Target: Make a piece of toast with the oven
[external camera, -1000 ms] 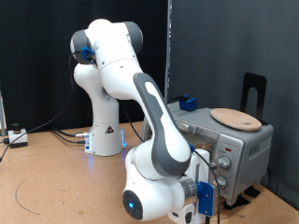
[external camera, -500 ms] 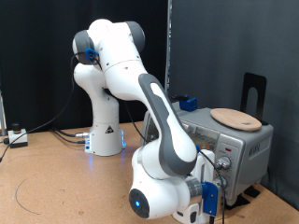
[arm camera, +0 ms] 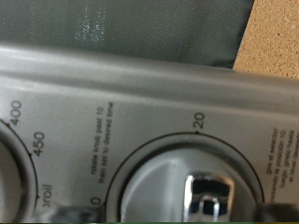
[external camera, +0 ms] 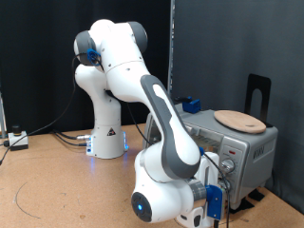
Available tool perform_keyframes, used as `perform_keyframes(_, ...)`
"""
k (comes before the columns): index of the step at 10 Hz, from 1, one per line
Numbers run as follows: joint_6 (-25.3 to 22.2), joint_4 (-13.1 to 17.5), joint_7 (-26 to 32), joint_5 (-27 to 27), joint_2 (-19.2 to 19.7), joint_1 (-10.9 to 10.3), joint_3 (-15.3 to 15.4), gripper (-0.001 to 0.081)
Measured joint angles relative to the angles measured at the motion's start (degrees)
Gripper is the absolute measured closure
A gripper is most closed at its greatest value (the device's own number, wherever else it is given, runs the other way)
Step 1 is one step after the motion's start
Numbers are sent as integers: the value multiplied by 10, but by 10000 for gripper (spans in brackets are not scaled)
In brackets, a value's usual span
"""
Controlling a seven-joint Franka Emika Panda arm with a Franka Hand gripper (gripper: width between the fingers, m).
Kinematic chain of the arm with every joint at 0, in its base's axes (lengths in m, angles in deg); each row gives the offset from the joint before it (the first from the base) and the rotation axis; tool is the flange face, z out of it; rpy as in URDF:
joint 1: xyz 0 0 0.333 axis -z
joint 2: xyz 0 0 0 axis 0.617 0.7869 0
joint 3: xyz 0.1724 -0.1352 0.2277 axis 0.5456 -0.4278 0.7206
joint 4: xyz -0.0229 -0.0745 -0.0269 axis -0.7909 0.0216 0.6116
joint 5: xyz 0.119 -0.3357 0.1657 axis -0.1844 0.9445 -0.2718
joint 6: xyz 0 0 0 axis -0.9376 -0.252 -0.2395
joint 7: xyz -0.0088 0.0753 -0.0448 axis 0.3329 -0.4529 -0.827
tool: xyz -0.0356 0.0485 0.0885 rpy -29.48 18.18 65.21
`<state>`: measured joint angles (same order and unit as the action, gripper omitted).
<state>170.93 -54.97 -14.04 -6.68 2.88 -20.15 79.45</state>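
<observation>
The silver toaster oven [external camera: 249,142] stands at the exterior view's right. My gripper [external camera: 220,177] is pressed close to the oven's knob panel, and the arm hides the glass door. The wrist view is filled by that panel: a round timer knob [arm camera: 207,182] with a shiny metal grip, marked 20, and part of a temperature dial [arm camera: 21,163] marked 400, 450 and broil. My fingertips show at the bottom edge of the wrist view. The piece of toast is out of view.
A round tan wooden board [external camera: 239,121] lies on top of the oven. A blue object [external camera: 193,104] sits on top of the oven. A black stand [external camera: 258,95] rises at the far right. Cables [external camera: 57,138] run across the brown table near the robot base.
The hand has shifted a little towards the exterior view's right, closer to the oven's knob panel, then stayed still for the last half second.
</observation>
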Motion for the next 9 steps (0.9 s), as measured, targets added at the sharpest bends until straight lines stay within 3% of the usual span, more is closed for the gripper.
perform_keyframes(1, 0, 0, 0, 0, 0, 0, 0, 574)
perform_keyframes(2, 3, -2, 0, 0, 1, 0, -1, 574)
perform_keyframes(3, 3, -2, 0, 0, 1, 1, -1, 717)
perform_keyframes(4, 4, -3, 18, -1, 0, 1, 0, 717)
perform_keyframes(7, 53, -55, 219, -51, -28, 12, 9, 717)
perform_keyframes(9, 78, -86, 314, -89, -44, 18, 13, 714)
